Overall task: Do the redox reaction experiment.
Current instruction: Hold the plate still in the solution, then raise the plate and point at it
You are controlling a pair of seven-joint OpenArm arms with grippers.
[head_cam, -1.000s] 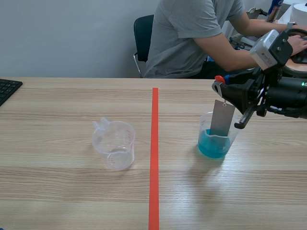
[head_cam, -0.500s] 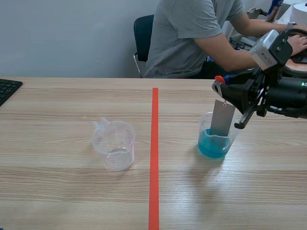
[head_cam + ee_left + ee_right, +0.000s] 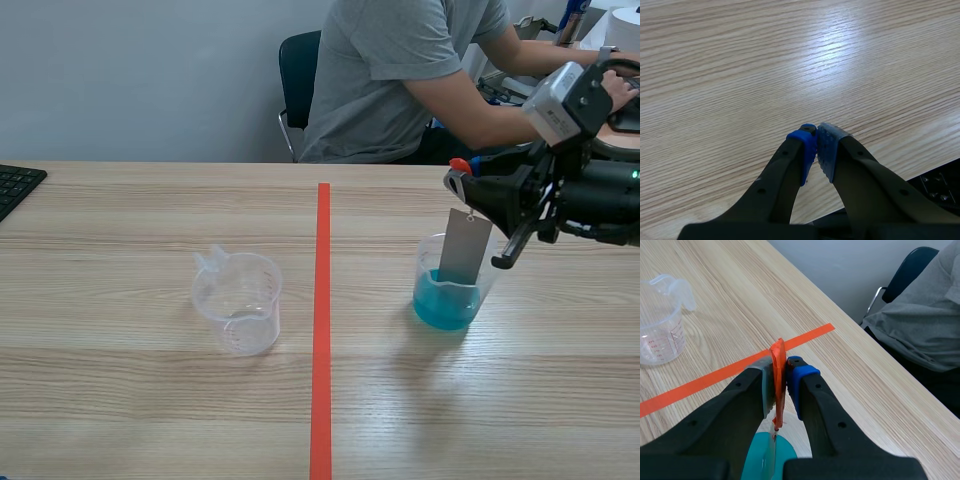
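A clear beaker (image 3: 452,285) of blue liquid (image 3: 445,302) stands right of the tape line. A grey metal plate (image 3: 464,247) hangs upright with its lower end in the liquid. It dangles from an orange-red tab (image 3: 777,382) pinched in my right gripper (image 3: 462,187), which hovers just above the beaker. In the right wrist view the blue liquid (image 3: 765,457) shows under the fingers. An empty clear measuring cup (image 3: 238,301) sits left of the line, seen too as the cup (image 3: 660,320) ahead of that gripper. My left gripper (image 3: 817,150) is shut on nothing over bare wood.
An orange-red tape line (image 3: 322,320) runs down the middle of the table. A black keyboard (image 3: 14,186) lies at the far left edge. A person (image 3: 420,70) in a grey shirt sits across the table at the back right.
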